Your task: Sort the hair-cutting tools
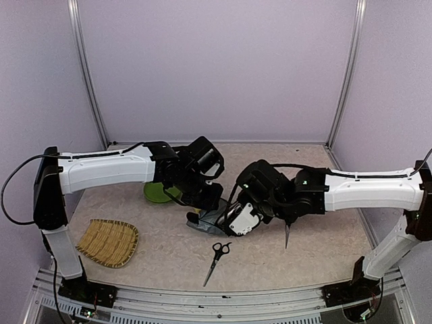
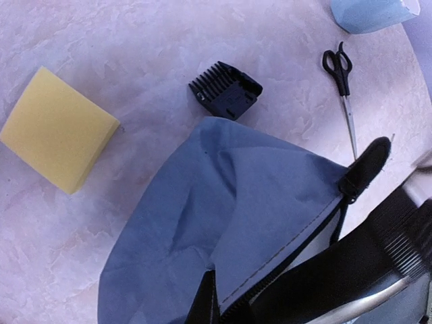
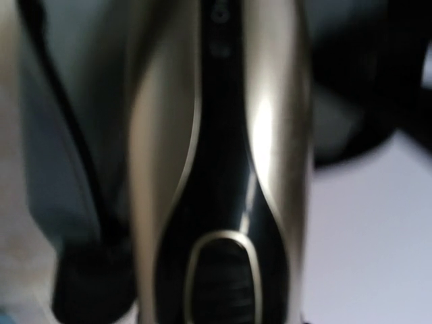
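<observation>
The left fingers (image 1: 202,204) pinch the grey pouch (image 2: 202,223) in the middle of the table (image 1: 304,250). The right fingers (image 1: 251,214) grip the clipper (image 3: 216,169) just beside it.

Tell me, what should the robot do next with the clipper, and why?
Probably push the clipper a little deeper into the pouch. The right gripper holds it right at the pouch's open zipper mouth, while the left gripper pinches the fabric up to hold it open. It does not look fully inside yet.
</observation>
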Tool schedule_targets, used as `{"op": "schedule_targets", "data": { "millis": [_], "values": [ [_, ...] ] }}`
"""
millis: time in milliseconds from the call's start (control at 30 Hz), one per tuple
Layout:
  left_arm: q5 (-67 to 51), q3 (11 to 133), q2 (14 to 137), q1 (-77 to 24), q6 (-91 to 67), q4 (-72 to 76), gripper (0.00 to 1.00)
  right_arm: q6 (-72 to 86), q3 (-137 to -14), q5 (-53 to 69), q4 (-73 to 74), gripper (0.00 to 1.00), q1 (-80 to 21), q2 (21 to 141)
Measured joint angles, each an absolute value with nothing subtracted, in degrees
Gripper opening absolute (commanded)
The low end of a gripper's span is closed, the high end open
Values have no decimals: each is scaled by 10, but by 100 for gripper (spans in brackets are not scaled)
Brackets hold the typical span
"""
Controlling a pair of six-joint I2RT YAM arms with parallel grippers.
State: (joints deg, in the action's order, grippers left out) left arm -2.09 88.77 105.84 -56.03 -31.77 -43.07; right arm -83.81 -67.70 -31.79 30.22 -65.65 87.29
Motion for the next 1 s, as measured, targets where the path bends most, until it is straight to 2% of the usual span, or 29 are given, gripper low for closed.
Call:
{"op": "schedule_targets", "data": {
  "millis": [333,500,1000],
  "values": [
    [-95,815,1056,-551,-367,-335,0,-683,-741,-336,379,0,-676,984],
    [-104,780,1038,-540,-386,-296,0,-613,-778,-332,410,0,-676,1004],
    [-143,664,1009,-534,-437,-195,0,-508,-735,-229,384,0,-607,1014]
  ]
}}
